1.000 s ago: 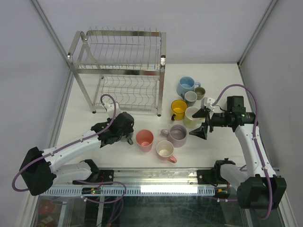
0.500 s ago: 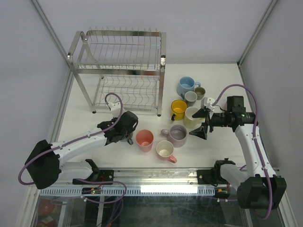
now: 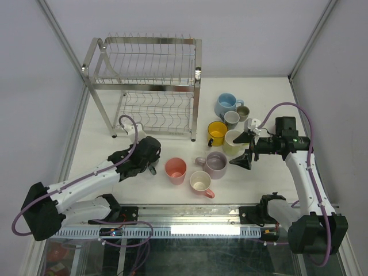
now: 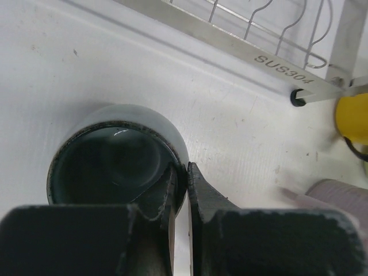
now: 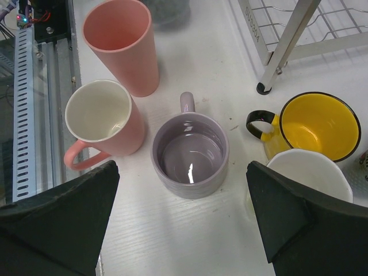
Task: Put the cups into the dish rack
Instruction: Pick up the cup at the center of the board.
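Note:
My left gripper point(image 3: 148, 163) is shut on the rim of a grey mug point(image 4: 129, 118), one finger inside and one outside; the mug stands on the table in front of the dish rack point(image 3: 146, 86), whose bottom rail point(image 4: 276, 63) is close ahead. In the top view the gripper hides that mug. My right gripper point(image 3: 246, 150) is open and empty, its jaws wide either side of a lilac mug point(image 5: 190, 152). Around it are a salmon tumbler point(image 5: 121, 43), a pink mug point(image 5: 103, 118), a yellow mug point(image 5: 313, 126) and a pale mug point(image 5: 310, 175).
A light blue mug point(image 3: 226, 104), a grey mug point(image 3: 232, 119) and an olive mug point(image 3: 242, 111) stand at the back right. The rack's front right leg point(image 5: 282, 52) stands just beside the yellow mug. Both rack shelves hold nothing.
My left gripper shifted a little and closed on the grey mug. The right arm has not moved.

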Motion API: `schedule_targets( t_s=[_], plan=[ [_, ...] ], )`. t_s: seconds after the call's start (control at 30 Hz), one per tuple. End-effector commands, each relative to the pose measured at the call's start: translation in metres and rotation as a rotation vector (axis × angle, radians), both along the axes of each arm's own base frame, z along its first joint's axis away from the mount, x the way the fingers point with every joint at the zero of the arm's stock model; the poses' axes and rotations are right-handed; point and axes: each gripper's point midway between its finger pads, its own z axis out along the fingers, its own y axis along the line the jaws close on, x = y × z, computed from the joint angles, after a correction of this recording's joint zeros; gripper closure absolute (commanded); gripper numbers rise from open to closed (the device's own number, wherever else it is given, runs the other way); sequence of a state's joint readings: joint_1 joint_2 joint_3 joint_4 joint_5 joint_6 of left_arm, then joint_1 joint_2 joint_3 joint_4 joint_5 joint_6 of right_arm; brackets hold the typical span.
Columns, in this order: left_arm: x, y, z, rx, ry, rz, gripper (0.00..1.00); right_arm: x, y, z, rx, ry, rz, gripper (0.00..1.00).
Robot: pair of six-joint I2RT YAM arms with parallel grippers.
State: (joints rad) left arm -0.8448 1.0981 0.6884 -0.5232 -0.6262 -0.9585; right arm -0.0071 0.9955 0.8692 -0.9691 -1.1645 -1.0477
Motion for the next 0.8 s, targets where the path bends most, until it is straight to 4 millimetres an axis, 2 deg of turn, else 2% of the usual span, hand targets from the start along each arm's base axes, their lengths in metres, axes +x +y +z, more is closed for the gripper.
schedule_targets(
  t_s=[0.0,0.23,0.4,0.6,0.77],
  plan=[
    [0.011,0.008,0.063,-0.096,-0.197,0.036,1.00,-0.005,0.007,0.010,0.052,-0.007,0.035,0.04],
    [0.000,0.018,0.138,-0.271,-0.388,0.006,1.00,-0.009,0.016,0.025,0.121,0.009,0.073,0.04],
    [-0.011,0.013,0.208,-0.454,-0.550,-0.071,1.00,-0.003,0.023,0.060,0.196,0.023,0.100,0.04],
    [-0.036,-0.017,0.285,-0.717,-0.750,-0.294,1.00,0.006,0.037,0.107,0.281,0.147,0.093,0.06],
    [-0.057,-0.039,0.331,-0.889,-0.901,-0.465,1.00,0.021,0.053,0.131,0.325,0.290,0.022,0.08]
  ],
)
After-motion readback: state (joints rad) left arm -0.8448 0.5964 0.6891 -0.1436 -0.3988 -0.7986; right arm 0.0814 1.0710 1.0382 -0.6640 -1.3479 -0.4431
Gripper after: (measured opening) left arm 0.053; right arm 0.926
